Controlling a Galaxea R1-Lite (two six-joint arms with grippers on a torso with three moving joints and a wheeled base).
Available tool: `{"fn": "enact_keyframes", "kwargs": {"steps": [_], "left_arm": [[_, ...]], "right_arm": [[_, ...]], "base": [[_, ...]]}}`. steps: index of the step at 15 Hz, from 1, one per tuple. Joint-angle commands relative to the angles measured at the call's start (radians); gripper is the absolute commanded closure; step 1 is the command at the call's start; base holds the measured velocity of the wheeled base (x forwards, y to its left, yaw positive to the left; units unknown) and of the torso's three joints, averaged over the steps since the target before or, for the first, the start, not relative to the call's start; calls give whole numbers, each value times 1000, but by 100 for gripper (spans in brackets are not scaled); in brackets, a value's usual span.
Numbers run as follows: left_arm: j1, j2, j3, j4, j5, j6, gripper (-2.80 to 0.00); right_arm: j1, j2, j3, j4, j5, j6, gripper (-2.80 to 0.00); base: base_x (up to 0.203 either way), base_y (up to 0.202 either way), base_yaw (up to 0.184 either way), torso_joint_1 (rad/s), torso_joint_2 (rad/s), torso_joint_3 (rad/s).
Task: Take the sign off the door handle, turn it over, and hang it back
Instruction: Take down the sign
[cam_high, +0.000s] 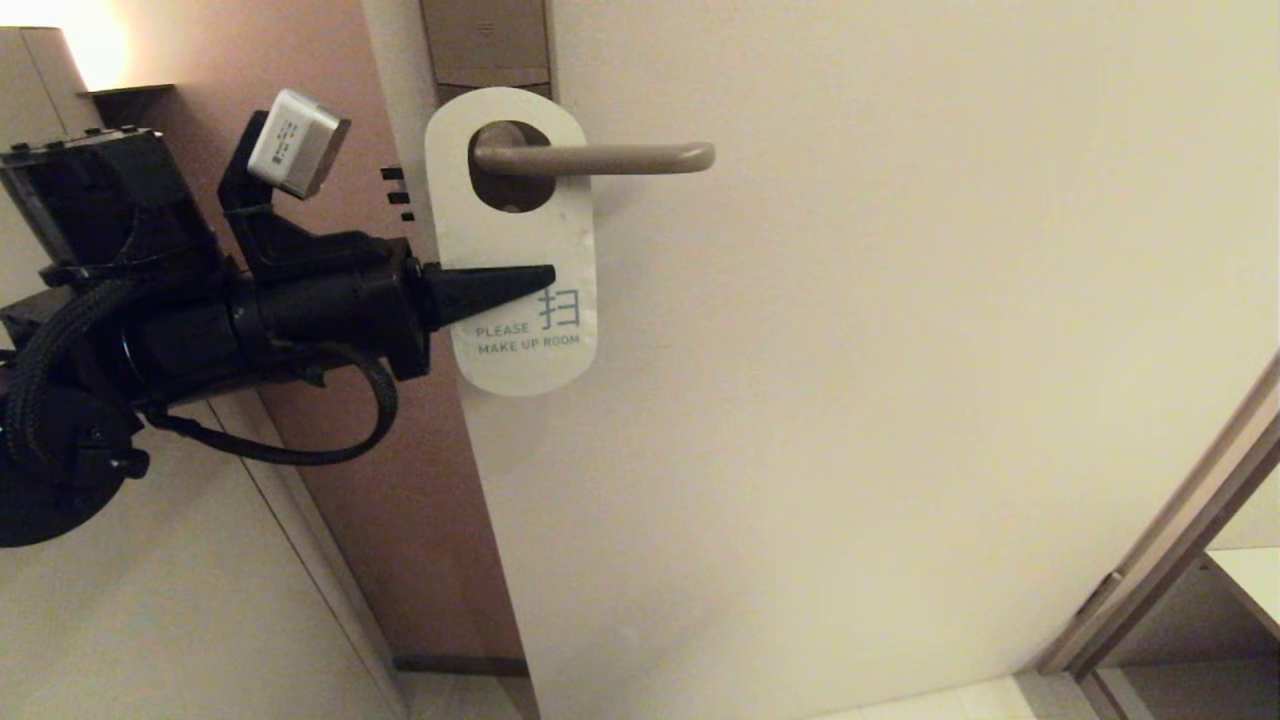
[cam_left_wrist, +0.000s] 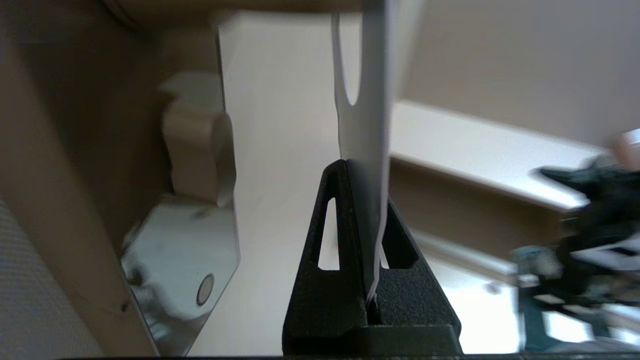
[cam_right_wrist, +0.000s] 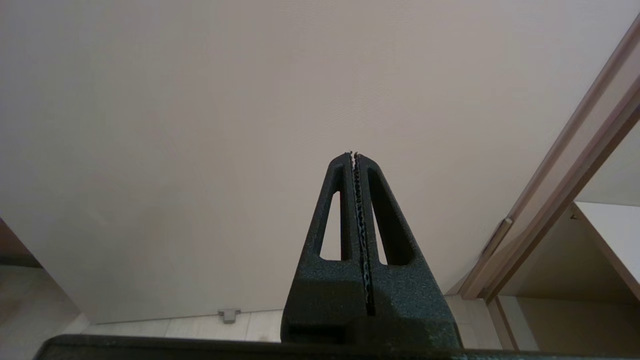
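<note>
The sign (cam_high: 520, 250) hangs by its oval hole on the door handle (cam_high: 600, 157), white side out, reading "PLEASE MAKE UP ROOM". The handle is a beige-bronze lever pointing right. My left gripper (cam_high: 545, 275) reaches in from the left and is shut on the sign's middle, just above the text. In the left wrist view the sign (cam_left_wrist: 365, 125) shows edge-on, pinched between the black fingers (cam_left_wrist: 335, 220). My right gripper (cam_right_wrist: 354, 155) is shut and empty, parked low and facing the plain door panel; it does not show in the head view.
The cream door (cam_high: 900, 400) fills the middle and right of the head view. A brown lock plate (cam_high: 487, 40) sits above the handle. The door's left edge meets a reddish wall (cam_high: 400, 500). A door frame (cam_high: 1170, 540) runs along the lower right. The latch plate (cam_left_wrist: 185, 270) shows by the door edge.
</note>
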Motion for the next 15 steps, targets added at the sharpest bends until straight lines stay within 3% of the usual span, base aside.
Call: {"fn": "enact_keyframes", "kwargs": {"steps": [1, 4, 9, 12, 15], "left_arm": [[-36, -20, 0, 39, 60, 51, 0], [-83, -32, -2, 61, 152, 70, 0], [-191, -57, -1, 64, 368, 79, 0], [-251, -63, -3, 104, 503, 142, 0], [-299, -55, -6, 109, 611, 157, 0]], "right_arm": [[0, 1, 0, 0, 0, -1, 0], [0, 1, 0, 0, 0, -1, 0], [0, 1, 0, 0, 0, -1, 0], [0, 1, 0, 0, 0, -1, 0], [0, 1, 0, 0, 0, -1, 0]], "base": [[0, 0, 0, 0, 0, 0], [0, 0, 0, 0, 0, 0], [0, 0, 0, 0, 0, 0], [0, 0, 0, 0, 0, 0], [0, 0, 0, 0, 0, 0]]}}
